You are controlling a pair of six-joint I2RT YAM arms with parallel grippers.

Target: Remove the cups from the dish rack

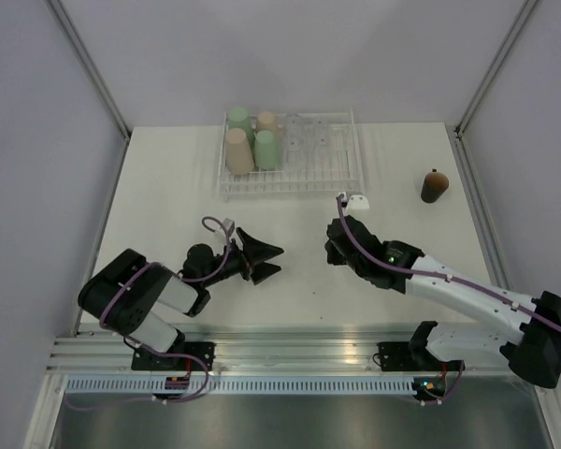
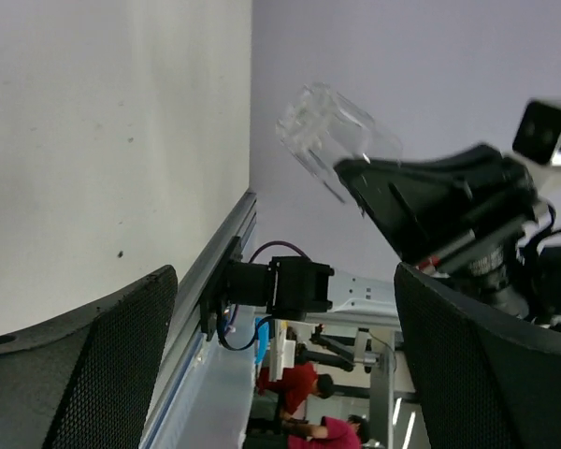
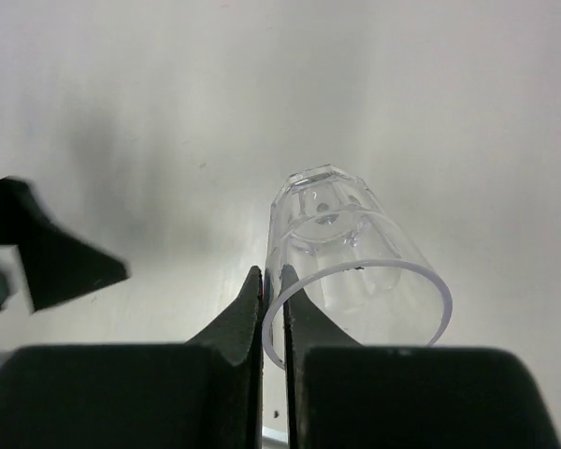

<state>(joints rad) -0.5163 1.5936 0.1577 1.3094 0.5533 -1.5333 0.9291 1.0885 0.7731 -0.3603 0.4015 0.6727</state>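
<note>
so the right gripper (image 3: 272, 290) has its 2 fingers pinched on the rim of 1 clear cup (image 3: 341, 253), mouth facing the camera, white worktop (image 3: 122, 94) behind. black pointed shape (image 3: 51, 257) at left.

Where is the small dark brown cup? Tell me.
Top view: the small dark brown cup stands alone on the table, right of the white wire dish rack.

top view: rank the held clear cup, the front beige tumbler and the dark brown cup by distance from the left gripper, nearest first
From the left gripper:
1. clear cup, pinched by the right gripper, just to the right
2. front beige tumbler, at the dish rack's left end
3. dark brown cup, far right, outside the rack
</note>
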